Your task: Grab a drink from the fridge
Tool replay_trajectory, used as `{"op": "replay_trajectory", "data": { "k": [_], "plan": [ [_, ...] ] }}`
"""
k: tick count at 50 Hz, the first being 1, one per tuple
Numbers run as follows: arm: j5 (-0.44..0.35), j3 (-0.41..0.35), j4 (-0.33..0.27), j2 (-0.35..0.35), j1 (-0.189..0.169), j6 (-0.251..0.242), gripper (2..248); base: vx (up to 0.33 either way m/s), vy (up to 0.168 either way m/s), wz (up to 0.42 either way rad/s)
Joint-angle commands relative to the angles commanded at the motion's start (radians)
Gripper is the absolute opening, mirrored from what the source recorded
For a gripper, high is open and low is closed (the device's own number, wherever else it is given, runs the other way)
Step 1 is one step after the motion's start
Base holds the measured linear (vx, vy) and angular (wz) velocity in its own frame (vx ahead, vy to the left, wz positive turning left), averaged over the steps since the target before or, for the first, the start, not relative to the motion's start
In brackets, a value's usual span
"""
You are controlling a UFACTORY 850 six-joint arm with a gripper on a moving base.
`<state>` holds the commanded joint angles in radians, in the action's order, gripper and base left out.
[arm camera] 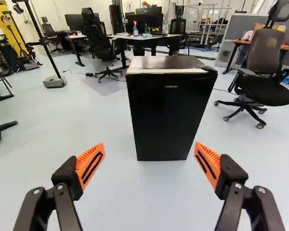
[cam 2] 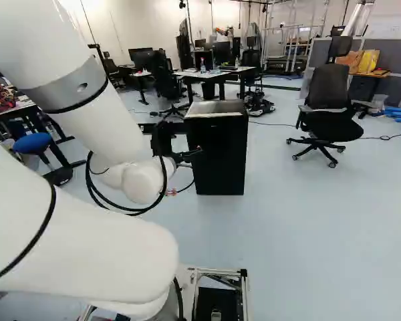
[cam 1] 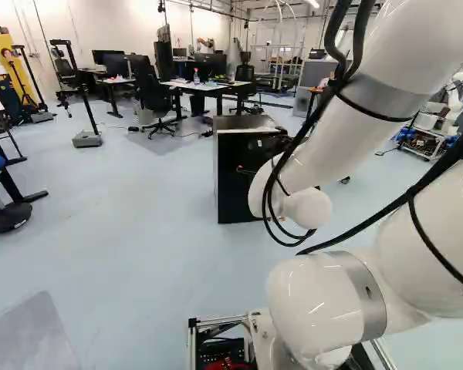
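Lab, apparently: desks (arm camera: 159, 36), office chairs (arm camera: 264, 60), another robot (cam 1: 453, 99).

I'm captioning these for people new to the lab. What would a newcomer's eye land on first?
Probably the small black fridge, standing straight ahead of the open hand in the wrist view. Next come the hand's bright orange pads, spread wide apart. In the left base view, the thick white arm looms over the right side.

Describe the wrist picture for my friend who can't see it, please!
A small black fridge, its door shut, stands on a pale floor ahead of the robot's wide-open fingers, which have orange pads. Desks and office chairs stand farther back.
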<state>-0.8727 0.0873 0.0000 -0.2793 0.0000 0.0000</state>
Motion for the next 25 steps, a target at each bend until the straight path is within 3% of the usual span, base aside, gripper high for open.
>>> {"op": "replay_trajectory", "data": {
  "k": [25],
  "plan": [
    [0.000, 0.000, 0.000, 0.000, 0.000, 0.000, 247, 0.088, 0.002, -0.006]
  ]
}}
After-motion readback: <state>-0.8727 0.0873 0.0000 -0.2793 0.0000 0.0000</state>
